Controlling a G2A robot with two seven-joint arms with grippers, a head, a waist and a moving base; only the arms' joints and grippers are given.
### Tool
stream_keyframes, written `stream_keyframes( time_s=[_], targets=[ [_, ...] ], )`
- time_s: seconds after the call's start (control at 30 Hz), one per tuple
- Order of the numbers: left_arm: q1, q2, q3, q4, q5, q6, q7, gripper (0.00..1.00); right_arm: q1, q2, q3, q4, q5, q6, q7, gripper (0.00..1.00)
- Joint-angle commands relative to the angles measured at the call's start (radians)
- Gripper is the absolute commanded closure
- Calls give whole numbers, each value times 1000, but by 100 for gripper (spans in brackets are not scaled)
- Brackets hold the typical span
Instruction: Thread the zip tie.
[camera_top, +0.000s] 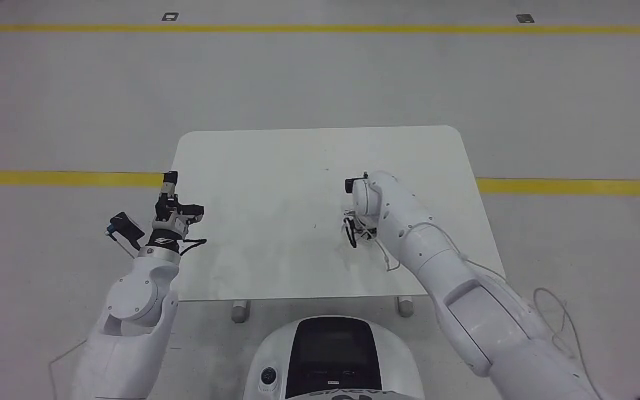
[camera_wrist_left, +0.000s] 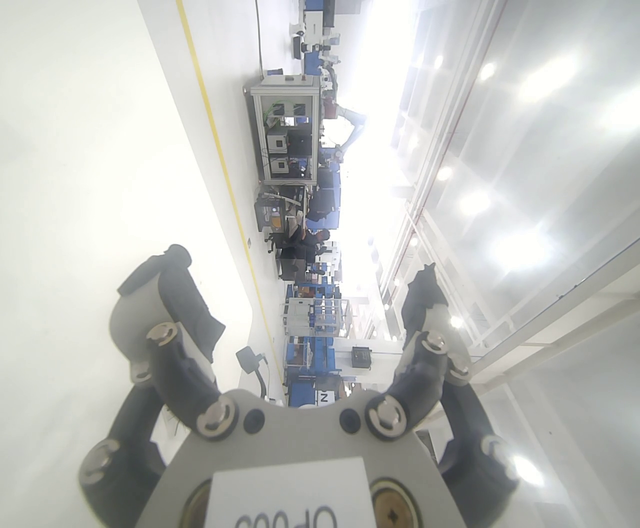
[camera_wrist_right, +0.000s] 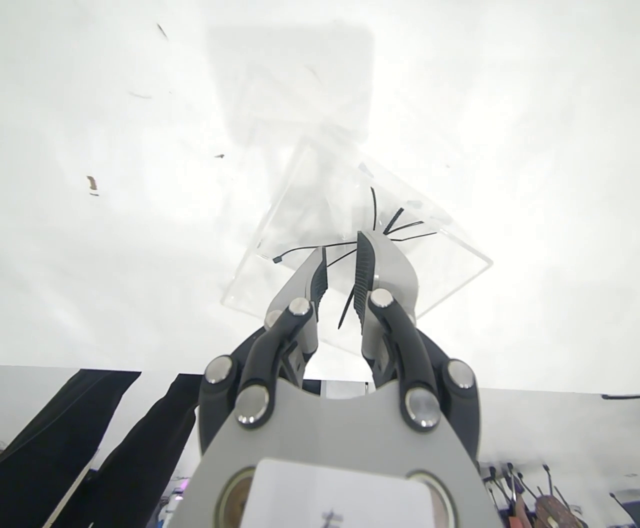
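Hanging at the left edge of the table (camera_top: 270, 170), the left gripper (camera_top: 181, 197) points away from the robot. Its wrist view looks out across the room rather than down at the tabletop. Its two dark fingers (camera_wrist_left: 165, 290) are spread wide, with nothing between them.

The middle of the white table is bare apart from a few small scraps, among them a brownish fleck (camera_wrist_right: 92, 185) and a couple of thin dark slivers.

Toward the right half of the table, the right arm (camera_top: 400, 225) reaches in over the tabletop with its wrist bent downward. Under it lies a clear plastic tray (camera_wrist_right: 450, 270), flat on the table and turned corner-on to the wrist camera. The black zip ties (camera_wrist_right: 400, 226) lie loose inside the tray, fanned out and crossing one another. One tie (camera_wrist_right: 300, 248) stretches sideways with its small square head at the far end, near the tray's edge.

The right gripper (camera_wrist_right: 341, 245) sits low over this tray, its tips right among the ties. Its ribbed pads (camera_wrist_right: 364, 265) stand a little apart with a narrow gap between them, so it is slightly open and not clamped. Another tie's tail (camera_wrist_right: 346, 310) shows through that gap, lying on the tray below. I cannot tell whether either pad touches it.
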Motion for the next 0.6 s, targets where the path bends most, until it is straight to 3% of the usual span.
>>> stream_keyframes(
  time_s=[0.0, 0.1, 0.17, 0.57],
  targets=[
    [0, 0, 0, 0, 0, 0, 0, 0, 2, -6, 8, 12, -7, 0, -3, 88],
    [0, 0, 0, 0, 0, 0, 0, 0, 4, -15, 20, 29, -17, 0, -7, 91],
    [0, 0, 0, 0, 0, 0, 0, 0, 6, -21, 26, 39, -23, 0, -10, 100],
    [0, 0, 0, 0, 0, 0, 0, 0, 6, -41, 80, 41, -77, 0, -6, 100]
  ],
)
